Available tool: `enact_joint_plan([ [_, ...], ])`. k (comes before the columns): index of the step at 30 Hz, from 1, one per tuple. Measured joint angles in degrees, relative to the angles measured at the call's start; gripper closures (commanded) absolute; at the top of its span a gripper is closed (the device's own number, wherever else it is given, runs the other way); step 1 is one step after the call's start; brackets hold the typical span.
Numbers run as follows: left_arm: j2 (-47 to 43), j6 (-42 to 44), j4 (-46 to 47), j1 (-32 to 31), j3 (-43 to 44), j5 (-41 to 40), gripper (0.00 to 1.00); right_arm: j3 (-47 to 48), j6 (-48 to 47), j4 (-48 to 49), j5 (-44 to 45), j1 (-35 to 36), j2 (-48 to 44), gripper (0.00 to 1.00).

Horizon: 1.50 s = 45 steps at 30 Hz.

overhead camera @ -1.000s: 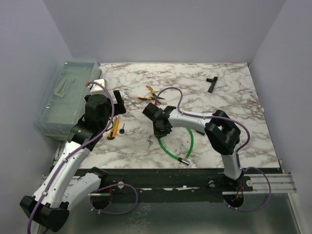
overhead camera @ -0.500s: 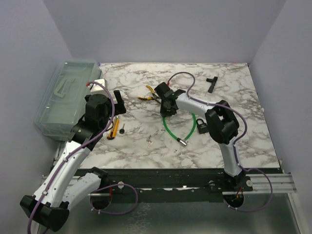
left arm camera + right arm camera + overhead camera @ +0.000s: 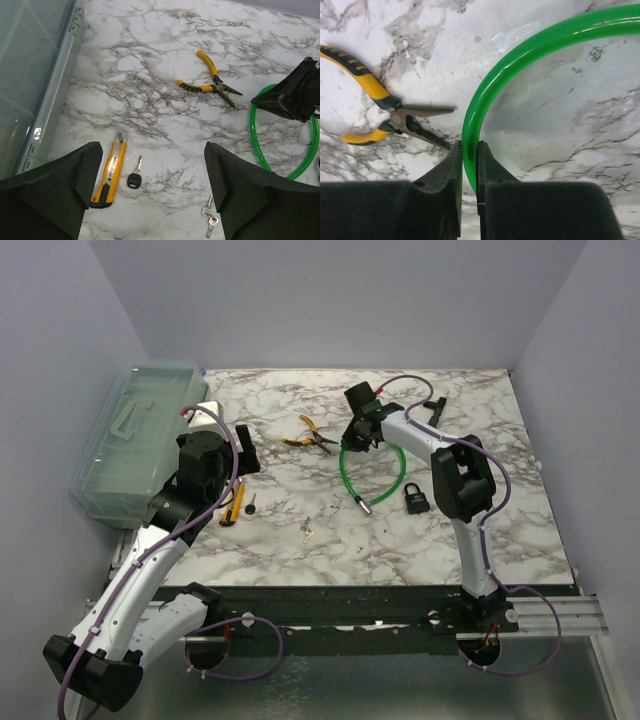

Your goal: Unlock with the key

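The right gripper (image 3: 469, 150) pinches the green cable (image 3: 520, 55), with the yellow pliers (image 3: 370, 95) just beside it. The left gripper (image 3: 150, 160) hangs wide open above a utility knife (image 3: 111, 170) and a black-headed key (image 3: 133, 179). The key (image 3: 209, 223) (tiny, silvery) lies near them, apart from the padlock (image 3: 414, 497).

Tiny silvery key (image 3: 209, 224) near black-headed key (image 3: 134, 178) and yellow knife (image 3: 110, 170), on marble table (image 3: 150, 45)

No legible text, label, brand, number or sign on any object in any view.
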Motion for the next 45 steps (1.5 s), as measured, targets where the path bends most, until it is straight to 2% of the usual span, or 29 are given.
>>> enact_joint_plan([
  [7, 0.13, 0.00, 0.02, 0.00, 0.02, 0.02, 0.10, 0.55, 9.75, 2.80, -3.65, -0.44, 0.46, 1.00],
  [8, 0.13, 0.00, 0.00, 0.00, 0.00, 0.02, 0.10, 0.55, 10.60, 3.45, -4.44, -0.44, 0.48, 0.91],
  [12, 0.26, 0.00, 0.00, 0.00, 0.00, 0.04, 0.10, 1.07, 12.15, 4.66, -6.23, -0.44, 0.81, 0.48],
  [15, 0.31, 0.00, 0.00, 0.00, 0.00, 0.07, 0.10, 1.14, 11.47, 4.94, -6.84, -0.44, 0.81, 0.20],
  [16, 0.31, 0.00, 0.00, 0.00, 0.00, 0.09, 0.10, 1.16, 10.91, 4.94, -6.86, -0.44, 0.81, 0.16],
  [22, 0.31, 0.00, 0.00, 0.00, 0.00, 0.15, 0.10, 1.53, 5.07, 3.15, -6.86, -0.02, 0.66, 0.16],
  [26, 0.31, 0.00, 0.00, 0.00, 0.00, 0.20, 0.10, 2.56, 1.07, -1.57, -2.51, 1.79, -0.61, 0.18],
  [29, 0.31, 0.02, 0.00, 0.00, 0.00, 0.22, 0.10, 2.23, -0.22, -5.05, 1.33, 5.66, -3.52, 0.19],
  [35, 0.04, 0.02, 0.00, 0.00, 0.00, 0.20, 0.10, -1.55, -0.63, -8.13, 4.74, 15.26, -10.40, 0.28],
  [45, -4.00, -0.17, -0.33, 0.04, 0.00, -2.01, 0.10, -5.49, 0.04, -13.57, 5.35, 23.28, -10.73, 0.36],
])
